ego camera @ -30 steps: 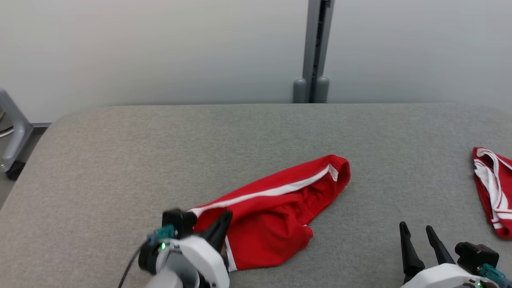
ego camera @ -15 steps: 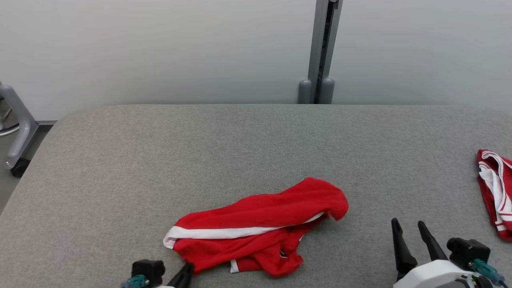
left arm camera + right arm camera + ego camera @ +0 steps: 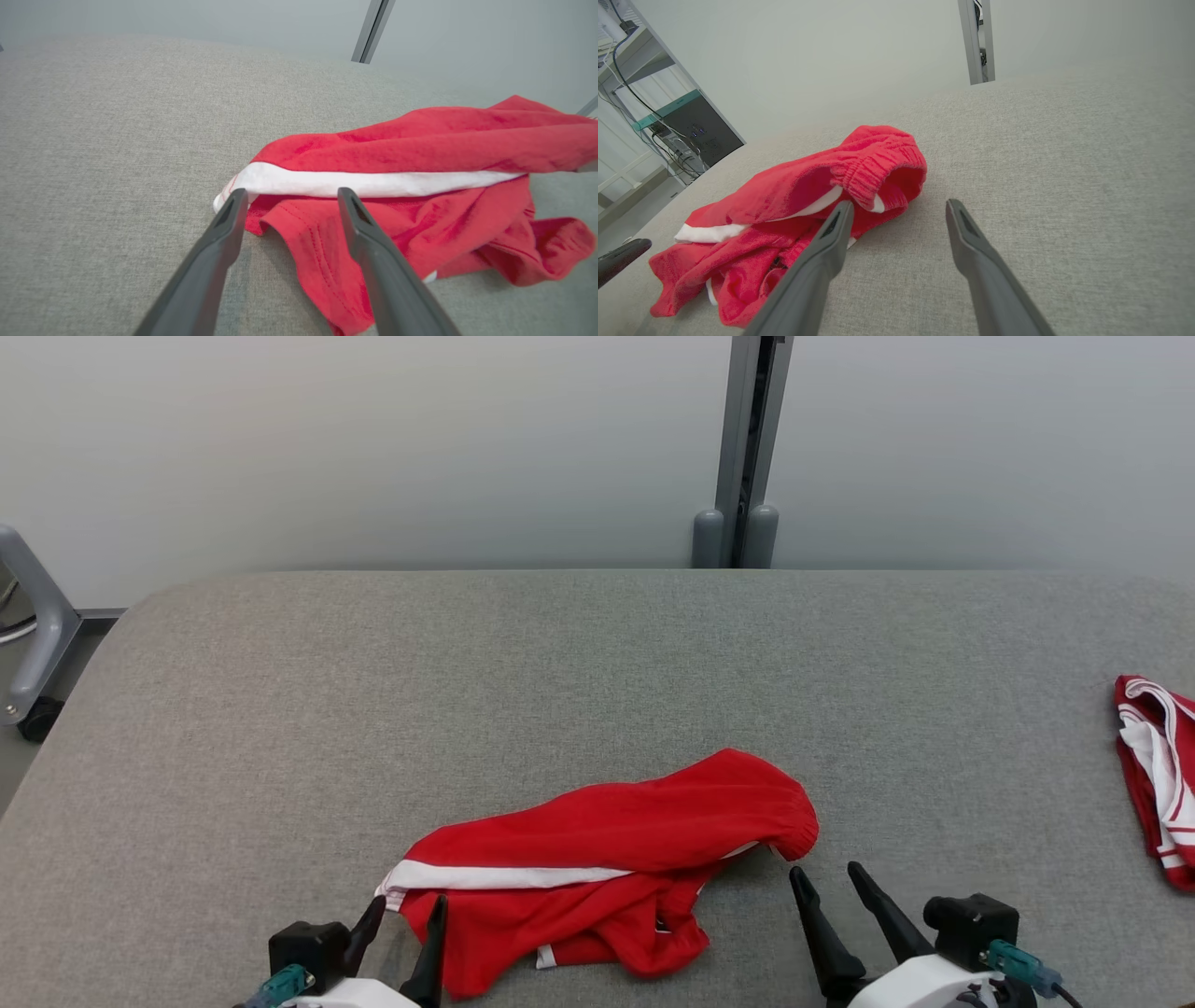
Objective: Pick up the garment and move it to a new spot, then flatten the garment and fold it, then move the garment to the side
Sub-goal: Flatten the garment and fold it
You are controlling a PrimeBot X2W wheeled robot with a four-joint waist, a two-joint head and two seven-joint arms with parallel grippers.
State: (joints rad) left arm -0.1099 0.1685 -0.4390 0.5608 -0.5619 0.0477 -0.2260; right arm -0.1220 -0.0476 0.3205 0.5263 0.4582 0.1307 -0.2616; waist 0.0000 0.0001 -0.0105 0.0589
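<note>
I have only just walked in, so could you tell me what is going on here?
The robot is working on a crumpled red garment lying on the grey table. Neither gripper holds it: the left gripper stands open at its left end, the right gripper open near its right end. It is not yet flattened. Another red-and-white garment lies at the table's right edge.

The head camera looks down from high up at the grey table (image 3: pixel 597 644), with the pale wall (image 3: pixel 373 448) at the back. The left wrist camera sits low and close to the red shorts (image 3: pixel 607 831), at their white-striped end. The right wrist camera sits low too — near the waistband end. All three see the shorts and the grey post (image 3: pixel 742 448).
</note>
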